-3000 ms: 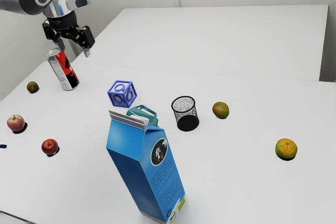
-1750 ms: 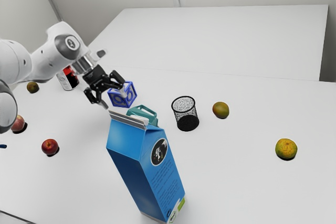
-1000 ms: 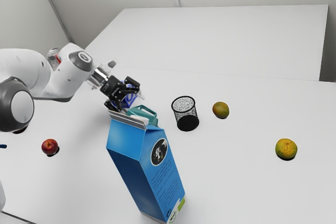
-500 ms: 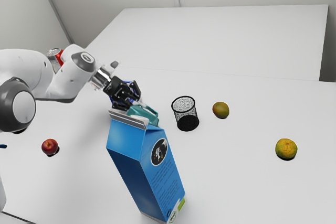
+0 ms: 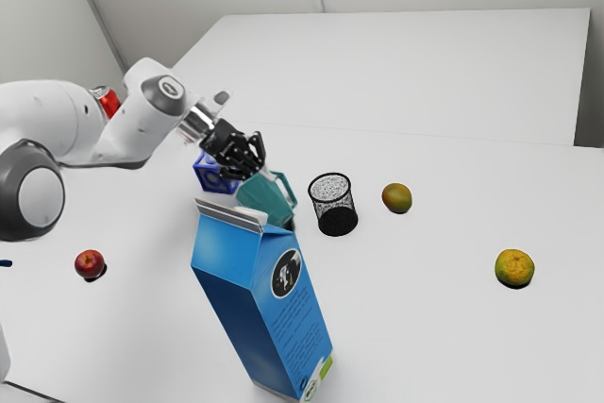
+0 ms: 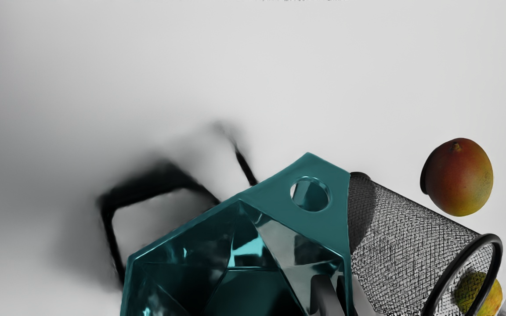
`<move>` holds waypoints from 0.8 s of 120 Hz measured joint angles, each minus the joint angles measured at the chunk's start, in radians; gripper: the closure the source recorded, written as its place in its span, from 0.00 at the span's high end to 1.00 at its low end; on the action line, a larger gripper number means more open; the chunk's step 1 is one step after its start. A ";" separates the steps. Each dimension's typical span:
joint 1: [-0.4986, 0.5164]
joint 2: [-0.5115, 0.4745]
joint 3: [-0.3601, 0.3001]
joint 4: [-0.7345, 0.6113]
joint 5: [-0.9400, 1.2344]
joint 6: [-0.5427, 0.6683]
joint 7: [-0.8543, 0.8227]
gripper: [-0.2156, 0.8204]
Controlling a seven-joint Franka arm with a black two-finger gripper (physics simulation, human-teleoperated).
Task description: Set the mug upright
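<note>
The teal mug (image 5: 265, 199) is held tilted behind the blue carton in the exterior view, its handle toward the exterior view's right. My gripper (image 5: 251, 163) is at its upper end, shut on the mug's wall. Looking from the wrist, I see into the open mouth of the mug (image 6: 235, 245); one finger of the gripper (image 6: 343, 295) is inside the wall and the other outside. A dark shadow lies apart from the mug on the table. The carton covers the mug's lower part in the exterior view.
The blue carton (image 5: 262, 299) stands close in front of the mug. Right beside it is a black mesh cup (image 5: 334, 205), with a mango (image 5: 397, 198) and an orange (image 5: 514, 268) farther right. A blue block (image 5: 215, 175) sits behind the gripper, and an apple (image 5: 90, 264) lies left.
From beyond the can, my arm came over to the mug and the gripper closed on its wall. The mug has since risen and swung in tilt, shifting slightly toward the mesh cup.
</note>
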 joint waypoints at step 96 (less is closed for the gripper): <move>-0.092 -0.157 -0.010 -0.049 0.722 0.002 -0.095 0.03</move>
